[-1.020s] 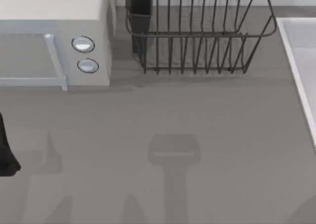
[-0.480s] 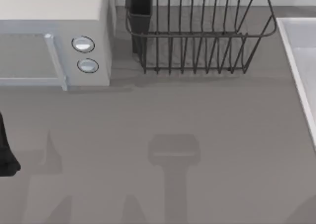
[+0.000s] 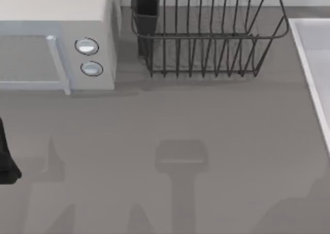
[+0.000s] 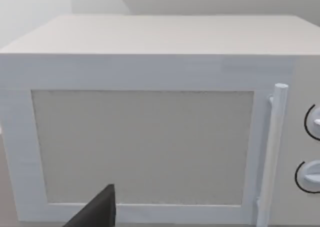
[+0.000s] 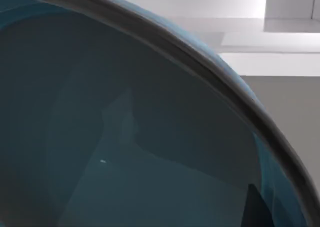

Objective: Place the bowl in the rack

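One grey table (image 3: 206, 131), rack (image 3: 206, 38) behind, microwave (image 3: 51, 38) left, claw states unclear.

Grey table (image 3: 206, 131) seen from above. On it, at the far edge, stands the dark wire rack (image 3: 206, 43), its utensil cup (image 3: 147, 7) at the corner nearest the pale microwave (image 3: 56, 38), which sits just beside it on the table's left. A pale slab (image 3: 315, 59) lies along my right-hand edge.
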